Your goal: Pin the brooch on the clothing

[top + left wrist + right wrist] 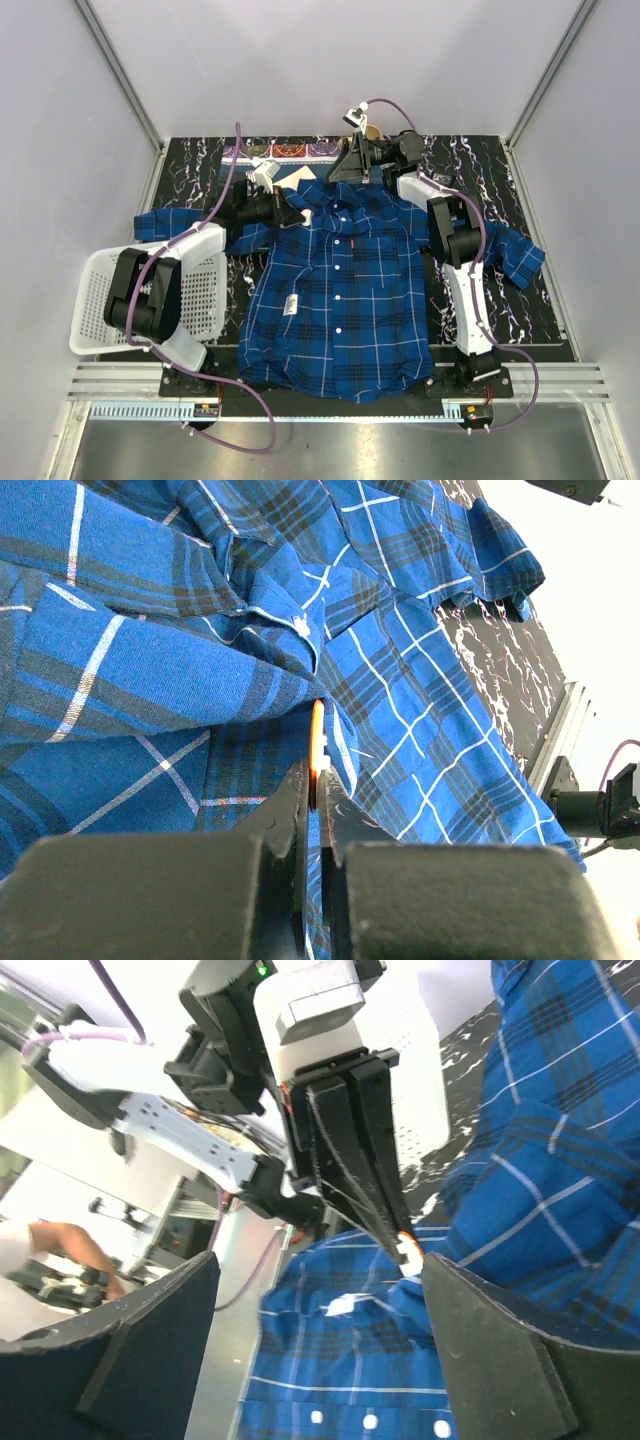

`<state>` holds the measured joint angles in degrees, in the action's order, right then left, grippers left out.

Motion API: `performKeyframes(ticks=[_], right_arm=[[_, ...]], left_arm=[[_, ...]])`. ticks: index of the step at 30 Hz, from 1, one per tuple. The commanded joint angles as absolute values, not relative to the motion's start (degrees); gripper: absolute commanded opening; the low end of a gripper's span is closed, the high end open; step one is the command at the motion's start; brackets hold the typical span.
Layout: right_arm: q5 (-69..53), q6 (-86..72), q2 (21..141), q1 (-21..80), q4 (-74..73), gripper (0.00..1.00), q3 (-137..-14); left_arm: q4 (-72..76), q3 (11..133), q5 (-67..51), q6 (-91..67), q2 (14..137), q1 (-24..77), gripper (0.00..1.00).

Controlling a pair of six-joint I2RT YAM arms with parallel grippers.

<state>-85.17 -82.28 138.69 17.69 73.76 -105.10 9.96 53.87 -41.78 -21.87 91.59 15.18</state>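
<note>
We hold the brooch clenched edge-on in our left fingers, against the shirt collar fold toward the far edge of the worktop. Our right fingers gape empty nearby. Loose cloth could give way, twisting the brooch free.

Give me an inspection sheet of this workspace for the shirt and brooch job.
Surface: black marbled table, bare at the sides.
Job's things: plaid shirt spread flat, collar at the far end; brooch pinched edge-on against fabric near the collar.
Clutter: white basket at left edge; paper tag on shirt.
Grippers: left gripper shut on brooch; right gripper open, facing it.
Cables: purple cables looping off both arms.
Surroundings: pale enclosure walls.
</note>
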Motion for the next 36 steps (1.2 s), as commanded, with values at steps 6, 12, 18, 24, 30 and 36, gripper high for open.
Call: performKeyframes(ticks=[6, 12, 18, 24, 30, 36], right_arm=[[-84.48, -106.71, 133.27, 16.7, 71.94, 0.96, -110.31], [-63.14, -42.88, 118.15, 14.85, -10.4, 1.0, -111.7], [-45.7, 3.38, 102.34, 16.43, -13.8, 1.0, -98.55], [-57.24, 38.49, 93.43, 14.42, 3.5, 0.99, -77.51], [-63.88, 51.02, 100.36, 15.91, -23.09, 0.92, -86.57], [-74.42, 69.84, 108.89, 16.79, -44.02, 0.81, -95.08]], left_arm=[[11.43, 56.95, -45.96, -21.09, 91.49, 14.15, 0.0], [11.6, 57.92, -46.93, -21.71, 92.55, 13.62, 0.0], [12.3, 57.31, -49.04, -21.36, 92.2, 13.18, 0.0], [11.17, 58.09, -53.25, -18.9, 92.46, 13.18, 0.0], [9.15, 59.68, -56.6, -15.39, 92.64, 13.36, 0.0], [6.6, 60.12, -58.88, -10.21, 92.98, 14.32, 0.0]])
